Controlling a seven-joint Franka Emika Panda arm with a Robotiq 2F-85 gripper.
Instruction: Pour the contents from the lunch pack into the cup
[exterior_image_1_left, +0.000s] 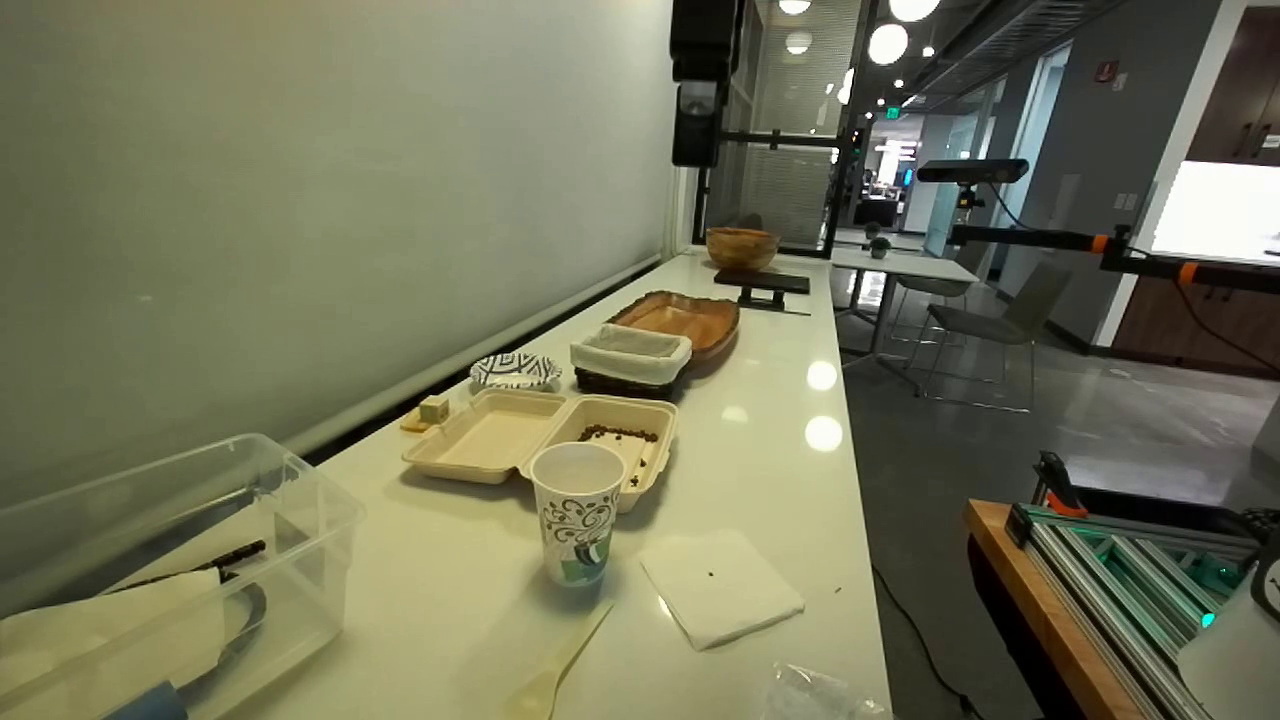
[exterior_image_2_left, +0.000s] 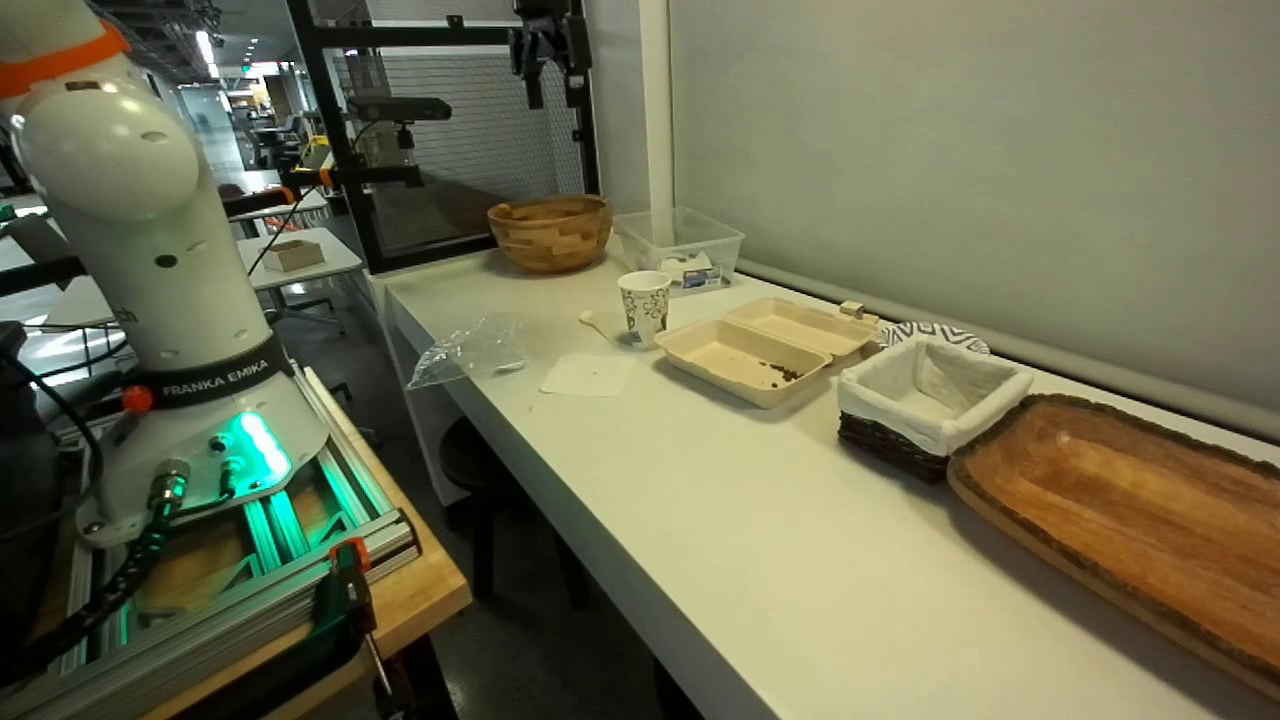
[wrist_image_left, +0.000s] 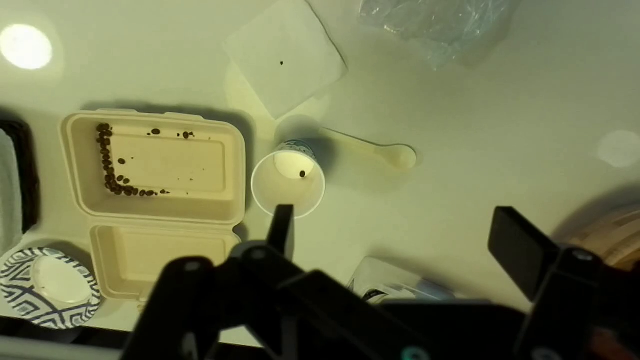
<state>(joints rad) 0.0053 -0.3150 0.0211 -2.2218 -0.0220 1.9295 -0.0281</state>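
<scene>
Pincer (wrist_image_left: 397, 231), black and two-fingered, hangs well above the glossy white surface (wrist_image_left: 450, 192), its fingertips (wrist_image_left: 283, 230) spread wide apart. Closest to it in the wrist view, at one fingertip's edge, the small white paper cup (wrist_image_left: 274, 187) with scrolling print stands upright on the surface below, a sliver of its rim covered by that fingertip. One dark brown bean-like piece (wrist_image_left: 302, 174) lies inside.

Farther out on that same side of the pincer, just beside the cup, the beige pulp clamshell lunch pack (wrist_image_left: 165, 218) lies unfolded on the surface. Its deeper half holds many more such pieces, lined along a short wall and round a corner, with a few scattered; the other half is partly hidden by the pincer.

Beyond the fingertips lies a pale cream spoon (wrist_image_left: 375, 146), its handle end near the cup; farther off are a square white paper napkin (wrist_image_left: 290, 62) and crumpled clear plastic wrap (wrist_image_left: 442, 22). Past the opposite fingertip shows a round wooden bowl (wrist_image_left: 615, 240).
</scene>
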